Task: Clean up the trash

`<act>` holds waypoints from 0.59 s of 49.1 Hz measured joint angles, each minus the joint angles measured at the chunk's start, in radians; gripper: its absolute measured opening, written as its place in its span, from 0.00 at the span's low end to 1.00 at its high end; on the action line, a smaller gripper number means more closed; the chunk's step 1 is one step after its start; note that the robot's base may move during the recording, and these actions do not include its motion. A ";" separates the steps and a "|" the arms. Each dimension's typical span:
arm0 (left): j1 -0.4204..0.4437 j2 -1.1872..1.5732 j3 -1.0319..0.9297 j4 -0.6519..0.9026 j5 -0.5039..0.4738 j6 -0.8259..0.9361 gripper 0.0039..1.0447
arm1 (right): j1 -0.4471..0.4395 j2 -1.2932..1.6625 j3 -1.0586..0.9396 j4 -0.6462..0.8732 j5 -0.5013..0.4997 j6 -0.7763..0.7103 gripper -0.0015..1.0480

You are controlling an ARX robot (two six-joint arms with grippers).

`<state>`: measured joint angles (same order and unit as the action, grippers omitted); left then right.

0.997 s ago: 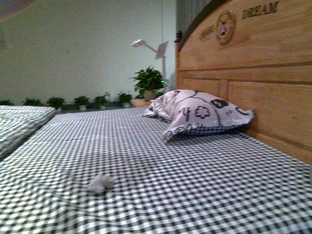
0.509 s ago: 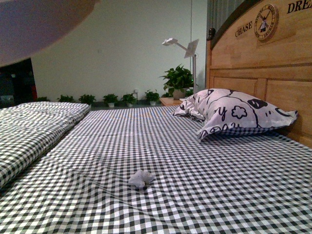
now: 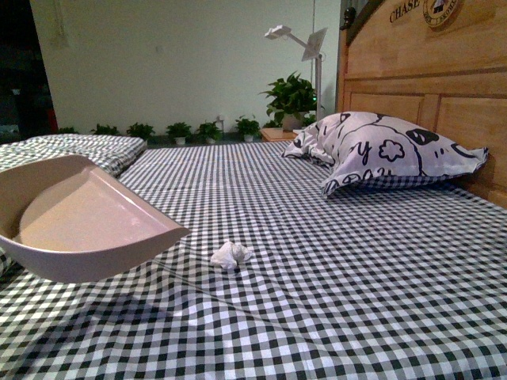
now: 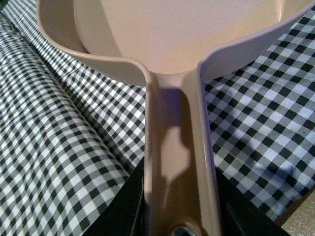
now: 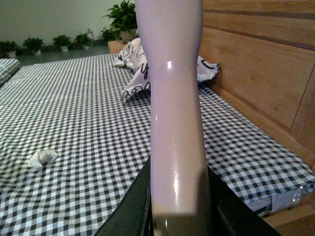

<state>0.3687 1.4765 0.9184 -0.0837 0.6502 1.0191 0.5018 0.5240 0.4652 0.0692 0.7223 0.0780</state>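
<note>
The trash (image 3: 230, 255) is a small crumpled white wad on the black-and-white checked bedsheet, near the middle of the front view; it also shows in the right wrist view (image 5: 42, 158). The pinkish dustpan (image 3: 79, 223) hangs just above the sheet at the left, its open edge a short way left of the wad. My left gripper (image 4: 179, 206) is shut on the dustpan (image 4: 172, 44) handle. My right gripper (image 5: 178, 209) is shut on the pale brush handle (image 5: 174, 98), which stands upright; the bristles are out of view. Neither gripper shows in the front view.
A large white patterned pillow (image 3: 380, 150) lies against the wooden headboard (image 3: 428, 87) at the right. A second checked bed (image 3: 71, 149) is at the far left. Potted plants (image 3: 289, 99) and a white lamp (image 3: 297, 39) stand by the far wall.
The front camera has swung and tilted: the bed and pillow shifted in view. The dustpan has come down from the top left into full view, left of the wad.
</note>
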 joint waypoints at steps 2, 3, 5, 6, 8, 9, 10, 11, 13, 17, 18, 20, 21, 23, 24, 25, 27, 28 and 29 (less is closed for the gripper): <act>-0.014 0.026 0.014 0.003 -0.001 0.000 0.26 | 0.000 0.000 0.000 0.000 0.000 0.000 0.20; -0.018 0.032 0.018 0.003 -0.002 -0.001 0.26 | 0.000 0.000 0.000 0.000 0.000 0.000 0.20; -0.034 0.055 0.031 0.006 -0.006 -0.001 0.26 | 0.000 0.000 0.000 0.000 0.000 0.000 0.20; -0.038 0.060 0.034 0.008 -0.006 -0.001 0.26 | 0.000 0.000 0.000 0.000 0.000 0.000 0.20; -0.054 0.082 0.045 0.014 -0.008 -0.003 0.26 | 0.000 0.000 0.000 0.000 0.000 0.000 0.20; -0.058 0.087 0.048 0.013 -0.008 -0.003 0.26 | 0.000 0.000 0.000 0.000 0.000 0.000 0.20; -0.066 0.098 0.055 0.011 -0.008 -0.003 0.26 | 0.000 0.000 0.000 0.000 0.000 0.000 0.20; -0.074 0.106 0.061 0.005 -0.008 -0.004 0.26 | 0.000 0.000 0.000 0.000 0.000 0.000 0.20; -0.085 0.120 0.071 -0.003 -0.008 -0.005 0.26 | 0.000 0.000 0.000 0.000 0.000 0.000 0.20; -0.110 0.151 0.090 -0.019 -0.015 -0.006 0.26 | 0.000 0.000 0.000 0.000 0.000 0.000 0.20; -0.114 0.155 0.092 -0.022 -0.016 -0.006 0.26 | 0.000 0.000 0.000 0.000 0.000 0.000 0.20; -0.126 0.171 0.101 -0.034 -0.021 -0.006 0.26 | 0.000 0.000 0.000 0.000 0.000 0.000 0.20; -0.134 0.181 0.107 -0.046 -0.023 -0.006 0.26 | 0.000 0.000 0.000 0.000 0.000 0.000 0.20; -0.144 0.195 0.114 -0.066 -0.023 -0.005 0.26 | 0.000 0.000 0.000 0.000 0.000 0.000 0.20; -0.148 0.201 0.117 -0.074 -0.023 -0.005 0.26 | 0.000 0.000 0.000 0.000 0.000 0.000 0.20; -0.150 0.204 0.118 -0.077 -0.024 -0.005 0.26 | 0.000 0.000 0.000 0.000 0.000 0.000 0.20; -0.156 0.216 0.124 -0.090 -0.026 -0.005 0.26 | 0.000 0.000 0.000 0.000 0.000 0.000 0.20; -0.159 0.222 0.127 -0.095 -0.026 -0.005 0.26 | 0.000 0.000 0.000 0.000 0.000 0.000 0.20; -0.161 0.230 0.133 -0.104 -0.026 -0.005 0.26 | 0.000 0.000 0.000 0.000 0.000 0.000 0.20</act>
<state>0.2081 1.7069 1.0512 -0.1875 0.6247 1.0138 0.5014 0.5243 0.4652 0.0692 0.7223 0.0784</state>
